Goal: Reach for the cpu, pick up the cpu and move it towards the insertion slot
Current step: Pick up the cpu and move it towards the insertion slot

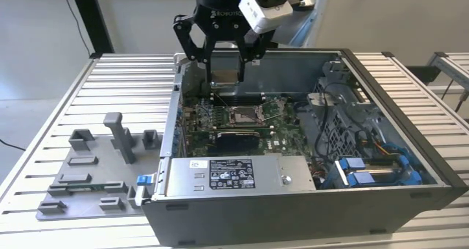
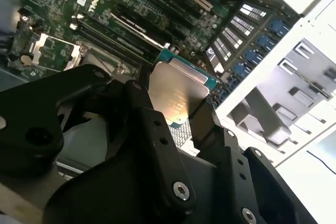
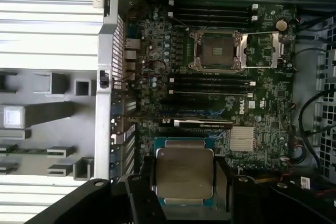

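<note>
My gripper (image 1: 225,79) hangs over the inside of the open computer case, shut on the cpu (image 1: 224,76). In both wrist views the cpu (image 3: 185,174) (image 2: 176,95) shows a silvery square top face with a green edge, pinched between the two black fingers (image 3: 144,182). The insertion slot (image 1: 245,115) lies on the green board below and behind the gripper. Its silver frame (image 3: 216,51) stands open around a brownish centre, with the load plate folded out beside it. The cpu is well above the board and apart from the slot.
Case walls (image 1: 176,111) ring the board. A silver power supply (image 1: 227,175) sits at the front and blue drive cages (image 1: 374,169) at the exterior view's right. A grey fixture plate with upright blocks (image 1: 95,166) lies on the slatted table at the left. Memory slots (image 3: 210,83) flank the socket.
</note>
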You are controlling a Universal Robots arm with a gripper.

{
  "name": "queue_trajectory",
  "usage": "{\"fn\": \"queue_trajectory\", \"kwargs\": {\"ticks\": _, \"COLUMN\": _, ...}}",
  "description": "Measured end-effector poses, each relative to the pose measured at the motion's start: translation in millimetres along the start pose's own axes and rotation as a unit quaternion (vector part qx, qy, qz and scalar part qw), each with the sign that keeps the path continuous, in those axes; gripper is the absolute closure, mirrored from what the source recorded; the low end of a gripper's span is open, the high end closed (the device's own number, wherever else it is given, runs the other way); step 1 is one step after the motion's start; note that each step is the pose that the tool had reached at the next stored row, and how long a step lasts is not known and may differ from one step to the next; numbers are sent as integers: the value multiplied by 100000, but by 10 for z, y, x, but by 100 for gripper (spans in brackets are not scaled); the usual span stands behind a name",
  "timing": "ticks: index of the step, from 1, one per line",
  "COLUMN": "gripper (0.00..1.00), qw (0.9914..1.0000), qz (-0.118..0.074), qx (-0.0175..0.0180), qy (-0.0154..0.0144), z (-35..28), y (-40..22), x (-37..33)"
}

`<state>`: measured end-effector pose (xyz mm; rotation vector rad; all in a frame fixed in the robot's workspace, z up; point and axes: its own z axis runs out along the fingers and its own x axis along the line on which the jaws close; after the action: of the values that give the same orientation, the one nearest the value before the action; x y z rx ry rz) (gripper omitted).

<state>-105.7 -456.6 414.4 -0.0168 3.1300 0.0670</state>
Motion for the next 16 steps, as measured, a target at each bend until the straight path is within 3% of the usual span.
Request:
{"fn": "queue_trajectory", "kwargs": {"ticks": 12, "gripper": 100, "qw": 100000, "qz": 107, "qx": 4, "qy": -6, "z": 10, "y": -1, "x": -504}}
{"fn": "queue_trajectory", "kwargs": {"ticks": 16, "gripper": 100, "qw": 100000, "qz": 219, "qx": 3, "qy": -9, "z": 11, "y": 2, "x": -551}}
